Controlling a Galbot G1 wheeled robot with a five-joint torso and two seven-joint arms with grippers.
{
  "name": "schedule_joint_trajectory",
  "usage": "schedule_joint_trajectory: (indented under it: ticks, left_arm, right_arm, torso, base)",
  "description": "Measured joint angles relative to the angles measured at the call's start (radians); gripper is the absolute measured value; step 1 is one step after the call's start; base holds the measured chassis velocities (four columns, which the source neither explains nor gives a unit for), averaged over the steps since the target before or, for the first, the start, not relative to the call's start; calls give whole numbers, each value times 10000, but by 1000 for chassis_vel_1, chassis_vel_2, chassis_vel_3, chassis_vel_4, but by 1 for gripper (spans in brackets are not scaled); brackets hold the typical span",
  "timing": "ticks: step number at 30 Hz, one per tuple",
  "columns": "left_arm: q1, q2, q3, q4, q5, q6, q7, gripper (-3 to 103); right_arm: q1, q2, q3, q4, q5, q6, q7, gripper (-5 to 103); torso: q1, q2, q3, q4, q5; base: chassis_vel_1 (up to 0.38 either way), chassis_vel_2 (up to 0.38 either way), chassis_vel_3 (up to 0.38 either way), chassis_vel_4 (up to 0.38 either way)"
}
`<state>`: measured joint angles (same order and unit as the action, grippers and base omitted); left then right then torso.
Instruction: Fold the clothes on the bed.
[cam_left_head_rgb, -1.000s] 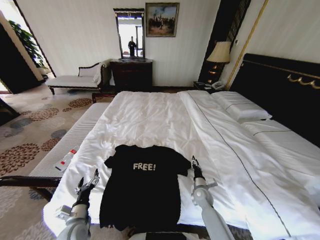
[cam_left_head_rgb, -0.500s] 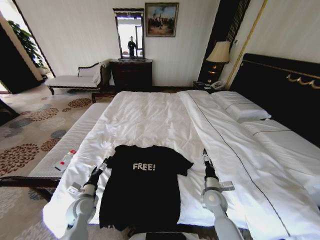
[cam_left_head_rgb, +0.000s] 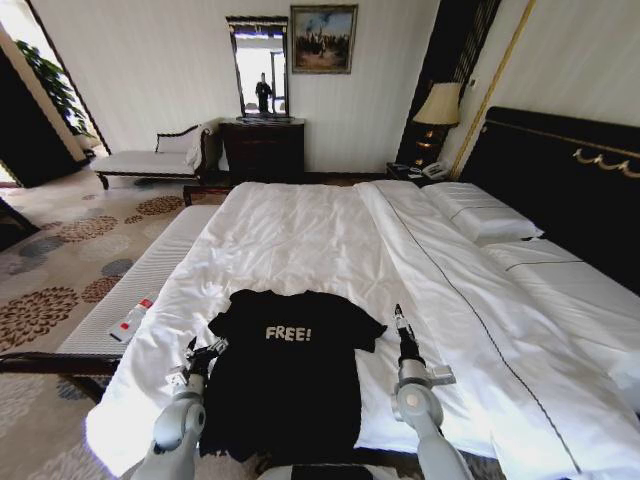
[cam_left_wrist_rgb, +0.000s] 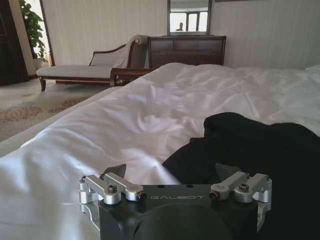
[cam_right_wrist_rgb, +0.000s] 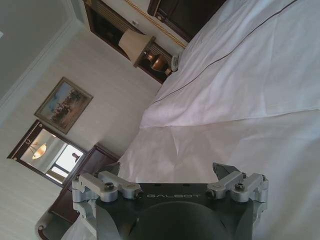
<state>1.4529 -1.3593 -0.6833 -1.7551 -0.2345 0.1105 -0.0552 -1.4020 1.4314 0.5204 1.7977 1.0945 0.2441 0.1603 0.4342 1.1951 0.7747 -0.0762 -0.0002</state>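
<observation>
The clothes, a black T-shirt (cam_left_head_rgb: 290, 375) with white "FREE!" lettering, lie flat on the white duvet of the bed (cam_left_head_rgb: 300, 240), close to its near edge. My left gripper (cam_left_head_rgb: 206, 351) sits low at the shirt's left side, just below the sleeve. In the left wrist view the left gripper (cam_left_wrist_rgb: 172, 171) is open, with the edge of the black shirt (cam_left_wrist_rgb: 250, 150) right in front of it. My right gripper (cam_left_head_rgb: 400, 320) hovers over bare duvet just right of the shirt's right sleeve. It is open in the right wrist view (cam_right_wrist_rgb: 170, 171), with nothing between its fingers.
A pale padded bench (cam_left_head_rgb: 150, 275) runs along the bed's left side with a small red-and-white object (cam_left_head_rgb: 132, 320) on it. Pillows (cam_left_head_rgb: 480, 215) and the dark headboard (cam_left_head_rgb: 560, 175) are at the right. A chaise (cam_left_head_rgb: 150, 160), a dresser (cam_left_head_rgb: 263, 150) and a lamp (cam_left_head_rgb: 440, 105) stand against the far wall.
The left gripper has moved in and down to the shirt's left edge. The right gripper swung out to the right, then came back a little toward the sleeve. The shirt lies as before.
</observation>
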Motion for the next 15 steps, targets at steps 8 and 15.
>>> schedule_joint_trajectory:
  ticks: [8,15]
  left_arm:
    - [-120,1046,-20,558,432,215,28,100]
    - [254,943,-22,847,255,-483,716,100]
  right_arm:
    - [4,89,-61,-123,-105,-17,104,100]
    - [-2,148,-92,-253,-295,-20,214,100]
  torso:
    - [0,0,0,-2,1]
    - [0,0,0,-1,1]
  base:
    - [0,0,0,0]
    - [0,0,0,0]
